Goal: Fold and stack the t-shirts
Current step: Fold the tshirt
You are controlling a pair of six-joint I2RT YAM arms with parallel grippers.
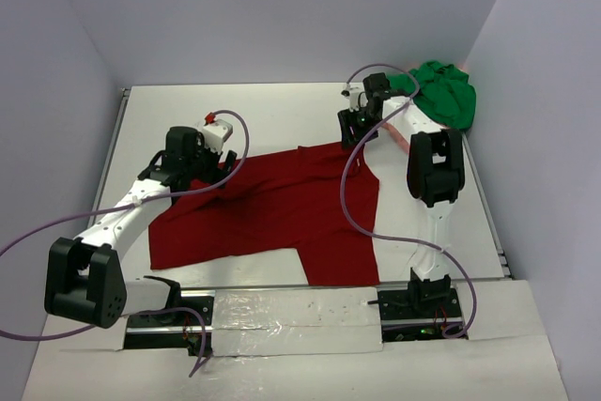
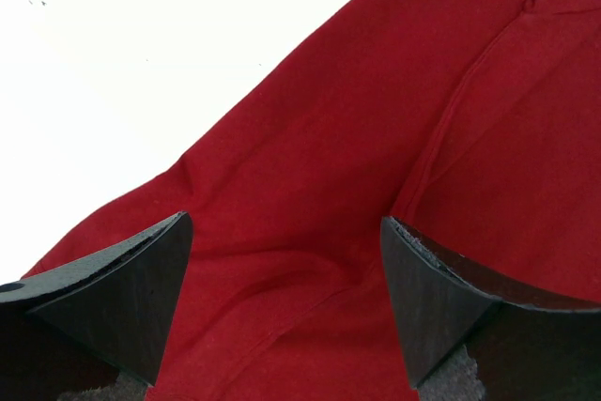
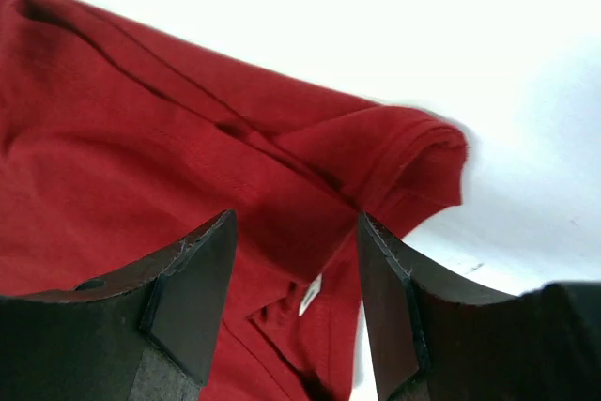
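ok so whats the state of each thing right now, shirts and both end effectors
dark red t-shirt: spread on the table, wrinkled, not folded
green t-shirt: bunched in the far right corner, unfolded
left end effector: wide open over the red cloth, holding nothing
right end effector: partly open at the red shirt's far edge, not clamped

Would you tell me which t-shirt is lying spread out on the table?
The dark red t-shirt, laid out wide; the green t-shirt sits bunched in the far right corner.
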